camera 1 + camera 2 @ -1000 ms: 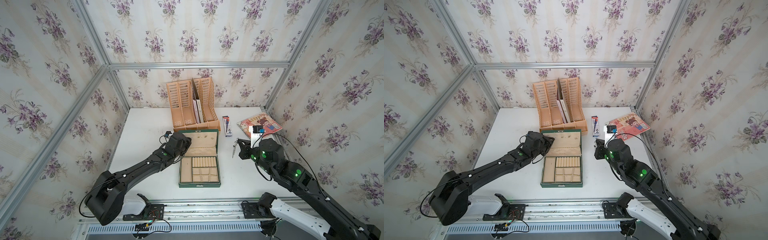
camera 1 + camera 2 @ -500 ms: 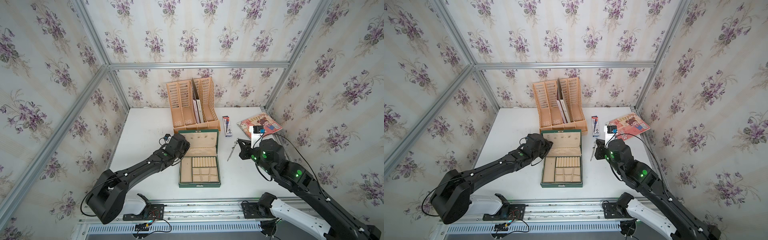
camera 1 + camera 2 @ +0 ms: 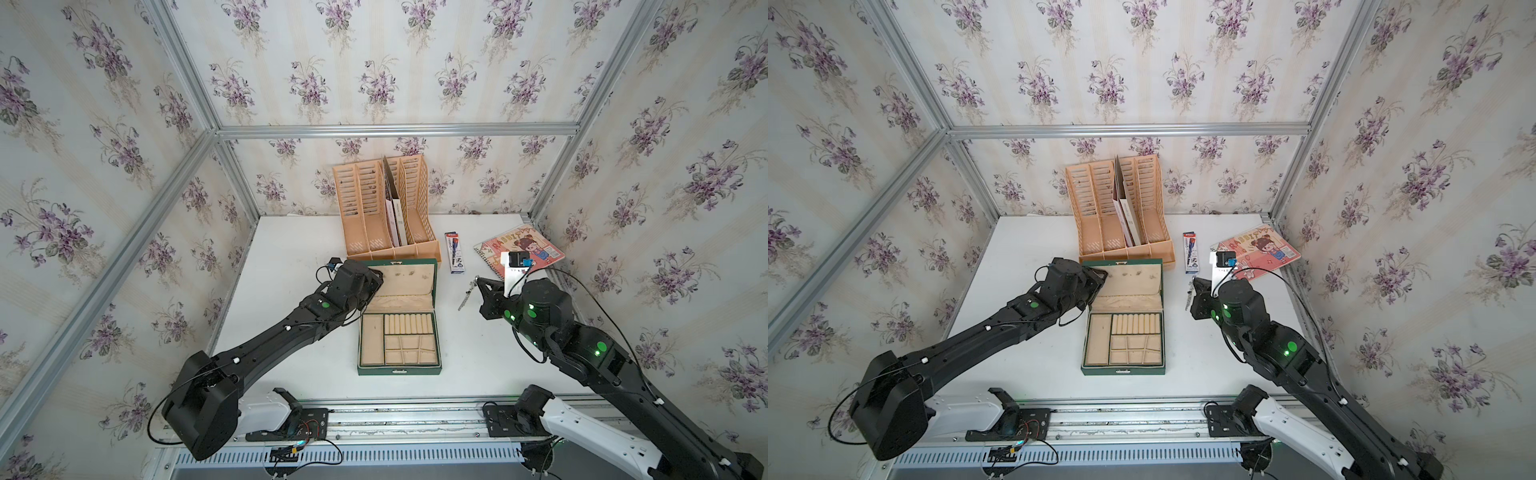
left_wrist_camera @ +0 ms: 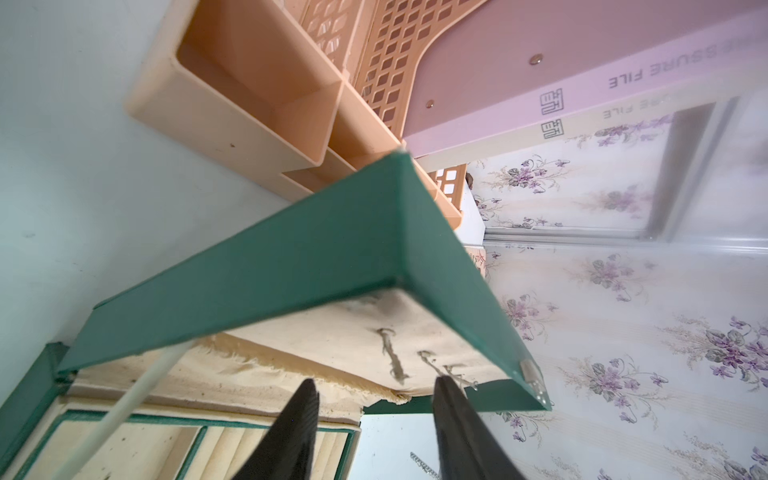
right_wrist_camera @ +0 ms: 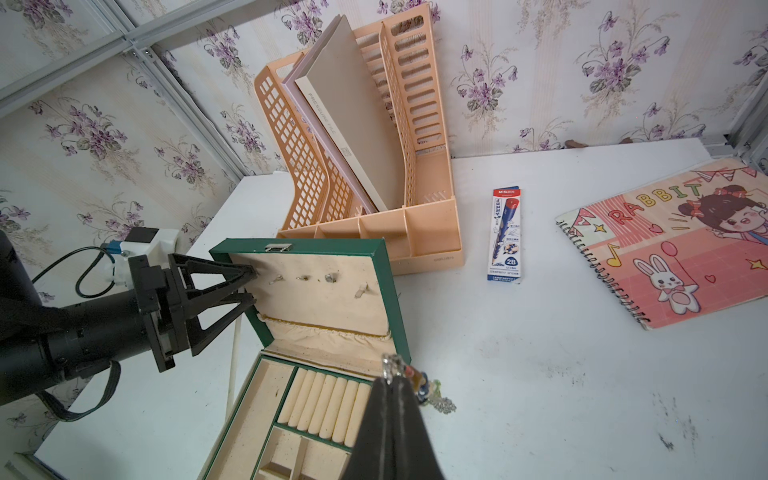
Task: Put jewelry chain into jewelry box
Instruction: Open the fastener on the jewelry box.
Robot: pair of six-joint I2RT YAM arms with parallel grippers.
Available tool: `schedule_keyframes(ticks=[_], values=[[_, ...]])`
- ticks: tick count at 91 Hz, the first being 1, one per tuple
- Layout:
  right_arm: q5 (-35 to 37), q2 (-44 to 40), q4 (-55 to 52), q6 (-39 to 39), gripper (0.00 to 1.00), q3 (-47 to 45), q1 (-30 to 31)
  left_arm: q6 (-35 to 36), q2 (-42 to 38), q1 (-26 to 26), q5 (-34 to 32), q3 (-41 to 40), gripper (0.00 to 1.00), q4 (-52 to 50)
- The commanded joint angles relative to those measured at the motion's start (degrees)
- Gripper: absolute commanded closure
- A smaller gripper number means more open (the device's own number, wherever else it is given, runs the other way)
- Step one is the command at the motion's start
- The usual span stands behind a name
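Chain (image 5: 434, 392) hangs from right gripper (image 5: 392, 375), jaws pinched together on its upper end. Charms dangle clear of the bench (image 3: 291, 365), just right of the box (image 3: 399, 371).

Bench: white, scuffed with dark flecks on its right half. Box sits mid-bench toward the near edge, open. Beige tray shows a long left slot, a ring-roll row and small divided cells.

Lid (image 3: 409, 278) stands tilted back behind the tray, clasp on its top edge and small hooks in the lining. Left gripper (image 5: 250, 286) is at the lid's left edge with jaws apart; cannot tell if the tips touch it. Left arm lies across the bench left of the box.

Behind the lid, at the far edge: orange holder (image 3: 365, 216), front wall just beside the lid, folders (image 5: 353, 124) leaning inside. Right of it a pencil pack (image 3: 455, 253) lies flat. A spiral notebook (image 3: 536, 249) is near the far right corner.

Room: floral-papered walls (image 3: 374, 62), aluminium frame (image 3: 395, 129).
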Motion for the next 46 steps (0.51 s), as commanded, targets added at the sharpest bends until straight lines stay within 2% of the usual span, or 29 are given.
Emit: schedule_keyframes(ticks=[1,33,46], values=[[0.2,-0.2,1.3,0.5,1.0,-0.2,0.0,1.9,1.9,-0.4,0.5,1.8,0.49,-2.2],[0.8,-0.8,0.7,0.2,1.0,0.1,0.0,1.7,5.8,-0.5,0.3,4.0,0.5,-1.6],[0.9,-0.9,0.6,0.2,1.0,-0.2,0.0,1.6,5.8,-0.5,-1.1,3.9,0.53,-2.7]])
